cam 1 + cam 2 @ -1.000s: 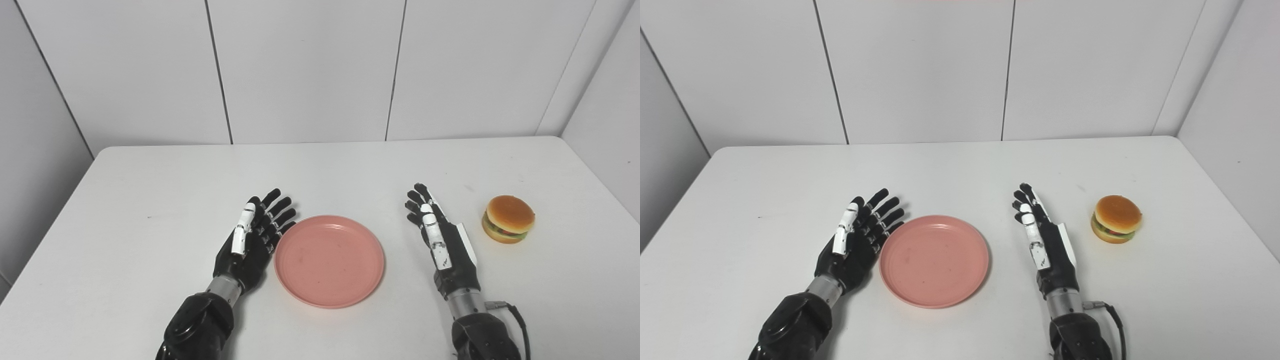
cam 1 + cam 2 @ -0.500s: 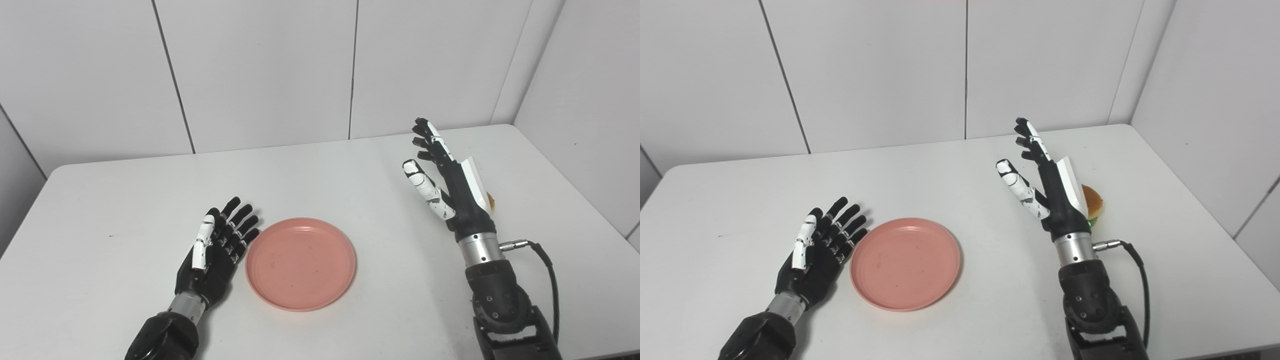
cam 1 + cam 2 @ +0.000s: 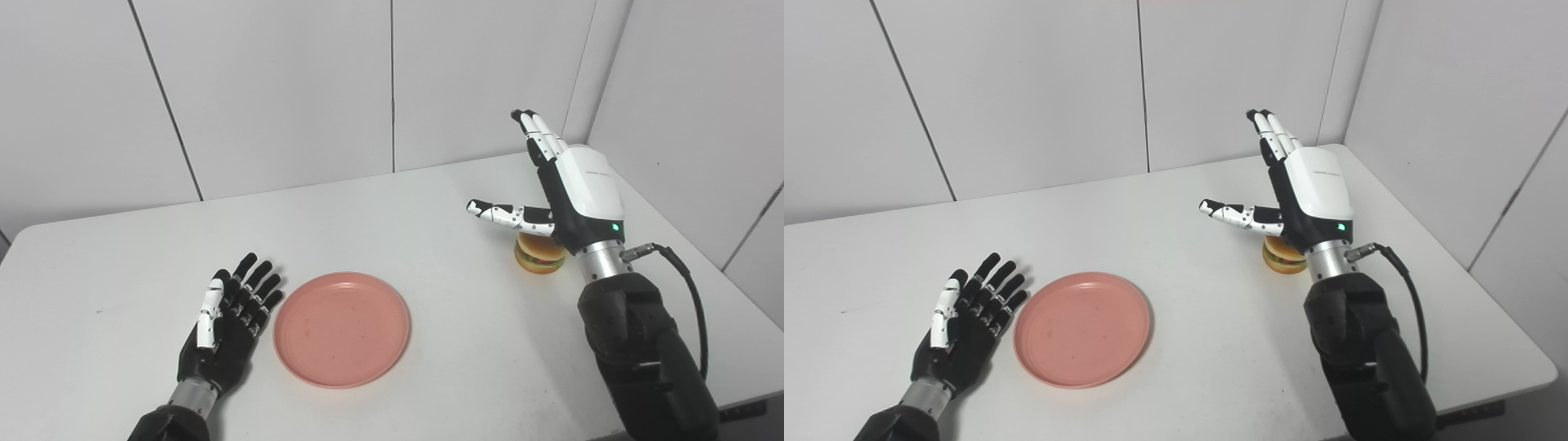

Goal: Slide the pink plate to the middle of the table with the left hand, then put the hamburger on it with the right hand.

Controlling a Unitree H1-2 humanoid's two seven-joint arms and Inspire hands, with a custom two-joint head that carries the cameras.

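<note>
White table (image 3: 380,208) is carrying everything; pink plate (image 3: 341,329) is lying flat toward the near middle, bare. Right hand (image 3: 560,184) is hovering raised above the table's right side, fingers stretched upward and thumb jutting out sideways, holding nothing. Left hand (image 3: 229,318) is lying open just beside the plate's left rim, fingers spread, empty; contact with the rim is not clear. Hamburger (image 3: 539,252) is sitting on the table below and slightly behind the right palm, partly hidden by the wrist, well apart from the plate. Risks, as judged: the palm is coming over the bun from above, so a descent too far off-centre is likely to nudge the hamburger toward the right edge; a loose closure on its rounded sides may be letting it slip or tip mid-carry; a low carry may be clipping the plate rim and shifting the plate.
</note>
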